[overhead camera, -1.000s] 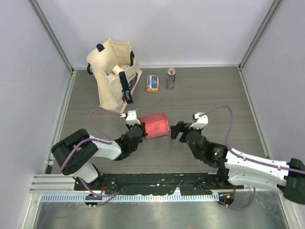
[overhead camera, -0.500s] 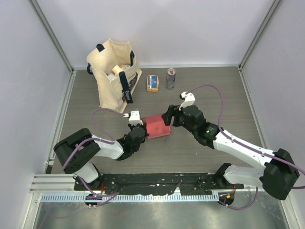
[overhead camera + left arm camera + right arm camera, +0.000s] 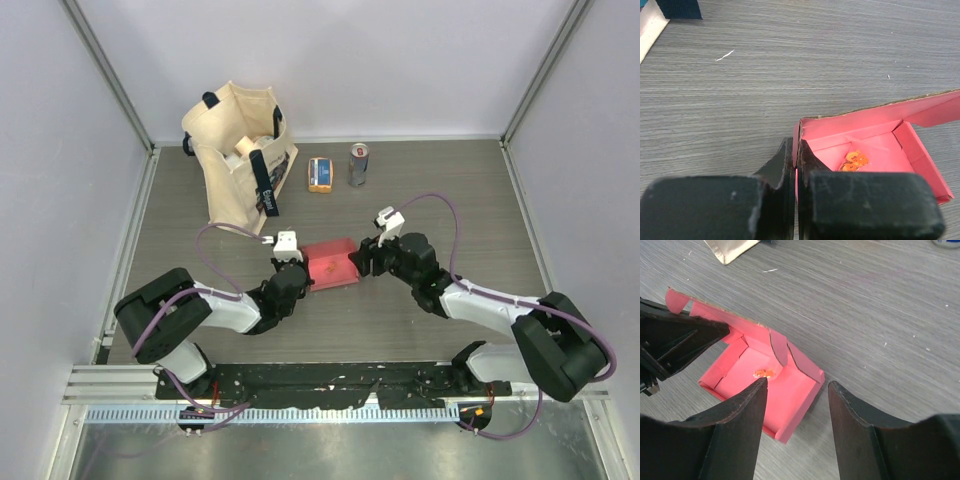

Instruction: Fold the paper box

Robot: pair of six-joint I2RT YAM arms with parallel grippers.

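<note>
The paper box (image 3: 330,264) is a pinkish-red open tray on the table's middle, with its flaps standing up. My left gripper (image 3: 298,272) is shut on the box's left wall; in the left wrist view the thin card wall sits pinched between the fingers of that gripper (image 3: 796,150). The box's inside (image 3: 880,145) shows a small orange mark (image 3: 854,161). My right gripper (image 3: 362,262) hangs open at the box's right end. In the right wrist view it (image 3: 797,384) straddles the right wall of the box (image 3: 745,370), one finger over the inside, one outside.
A beige tote bag (image 3: 240,150) stands at the back left. An orange-and-blue packet (image 3: 320,174) and a small can (image 3: 358,164) sit behind the box. Metal frame posts and light walls bound the table on three sides.
The right arm has shifted a little and turned at the box's right end, and its jaws have narrowed. The left gripper stays shut on the box's left wall.
</note>
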